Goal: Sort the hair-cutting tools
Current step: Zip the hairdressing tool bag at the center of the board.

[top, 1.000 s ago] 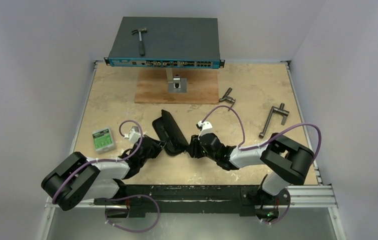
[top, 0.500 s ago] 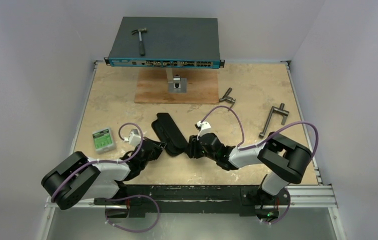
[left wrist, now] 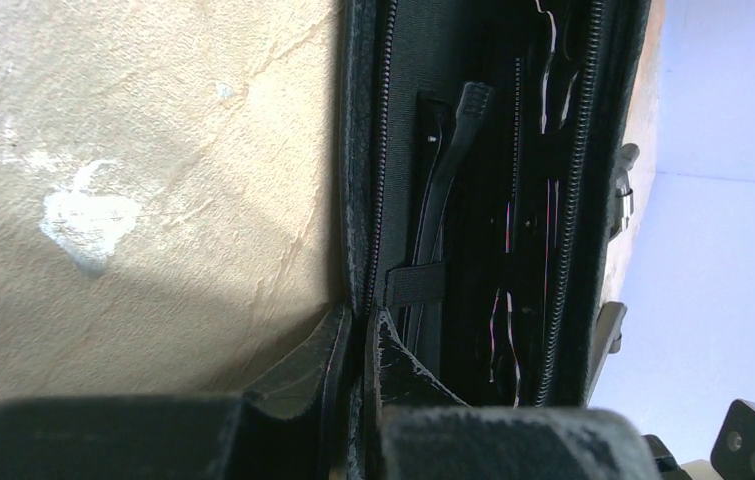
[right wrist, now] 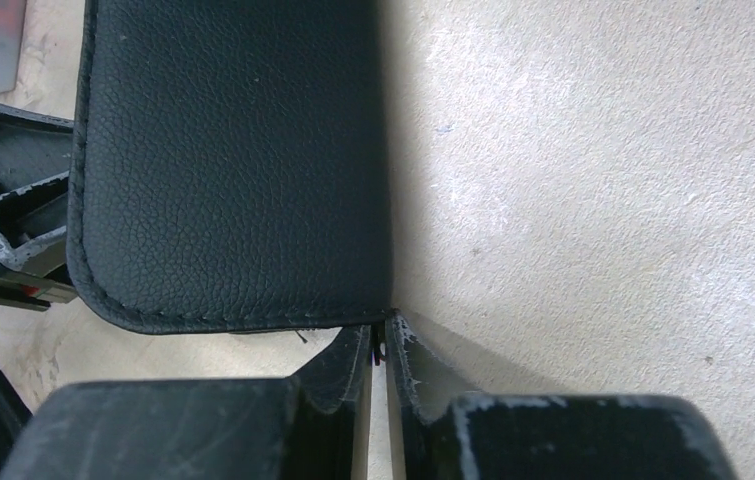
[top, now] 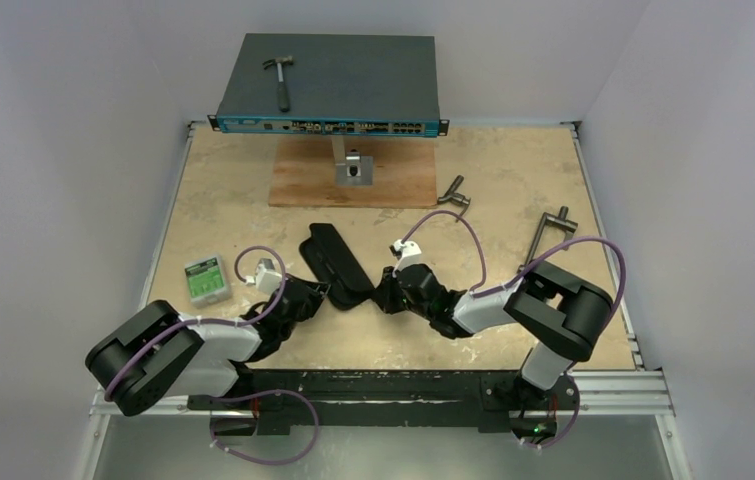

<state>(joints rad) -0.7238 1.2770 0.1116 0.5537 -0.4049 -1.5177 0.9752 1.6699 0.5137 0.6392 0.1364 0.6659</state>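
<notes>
Table (top: 233,200): black case (top: 338,265) at frame centre, partly open. Left gripper (left wrist: 358,325) jaws clamped tight on its zip edge. Right gripper (right wrist: 381,335) jaws pinched to sliver on lid corner. I see slim black comb (left wrist: 438,230) strapped inside, centre of left wrist view. Other tools too dark to tell. I judge stowing mostly done, closing case left.

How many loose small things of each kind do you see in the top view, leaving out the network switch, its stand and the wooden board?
Hammer: 1
T-handled metal tools: 2
Black zip case: 1
Small green box: 1
Total: 5
</notes>
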